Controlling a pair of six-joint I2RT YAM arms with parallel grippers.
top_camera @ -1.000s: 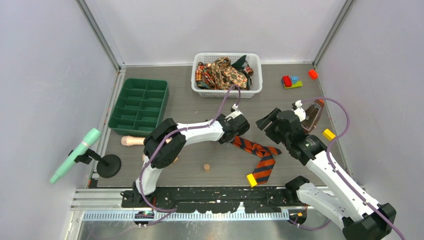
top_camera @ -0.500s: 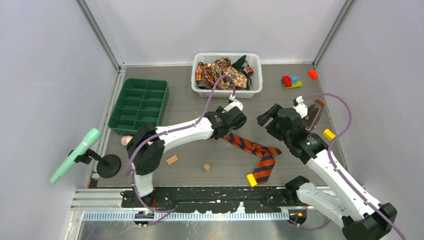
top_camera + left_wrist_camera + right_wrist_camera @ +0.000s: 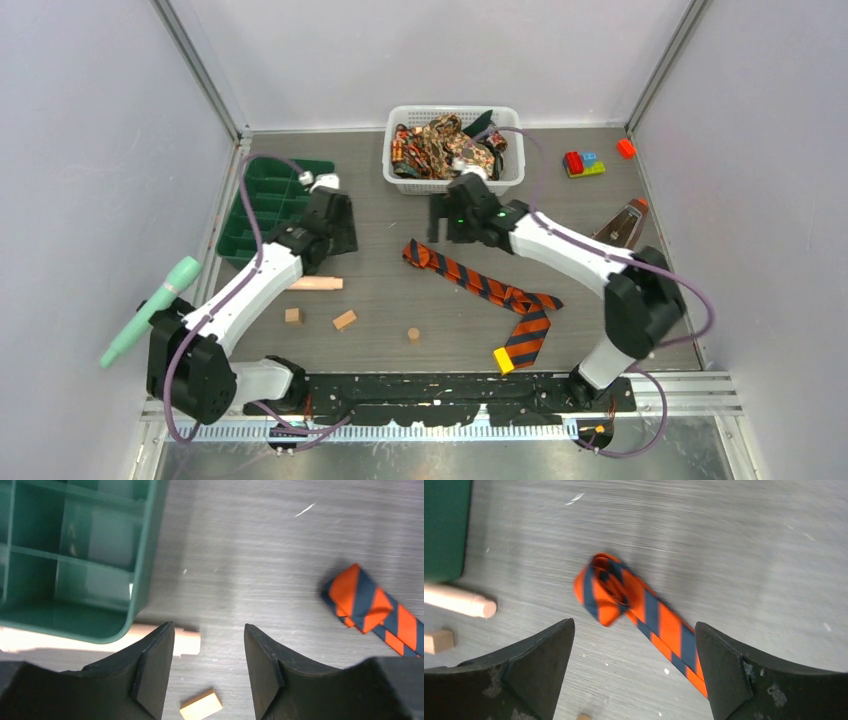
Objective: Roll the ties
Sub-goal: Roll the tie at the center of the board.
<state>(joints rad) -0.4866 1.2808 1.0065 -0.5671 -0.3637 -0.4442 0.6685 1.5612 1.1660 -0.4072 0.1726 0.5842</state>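
The orange-and-dark striped tie (image 3: 480, 288) lies slanted on the table. Its upper-left end is curled into a small roll (image 3: 606, 587), and that same end (image 3: 365, 602) shows in the left wrist view. My right gripper (image 3: 440, 228) hovers over the rolled end, open wide (image 3: 634, 640), with the flat strip lying on the table below its right finger and nothing gripped. My left gripper (image 3: 335, 238) is off to the left by the green tray, open and empty (image 3: 208, 645). More ties, brown-gold paisley and dark green (image 3: 450, 145), are heaped in the white basket (image 3: 400, 180).
A green compartment tray (image 3: 278, 208) stands at the left. A wooden dowel (image 3: 315, 283) lies by it, with small wooden blocks (image 3: 344, 320) and a peg (image 3: 413, 335) nearby. A yellow block (image 3: 503, 360) sits by the tie's wide end. Toy bricks (image 3: 583, 163) are at the back right, a mint-green prop on a stand (image 3: 150, 310) far left.
My left arm swung left from the tie to the green tray and its jaws widened. My right arm swung in over the tie's rolled end and opened wider. The tie's end shifted left.
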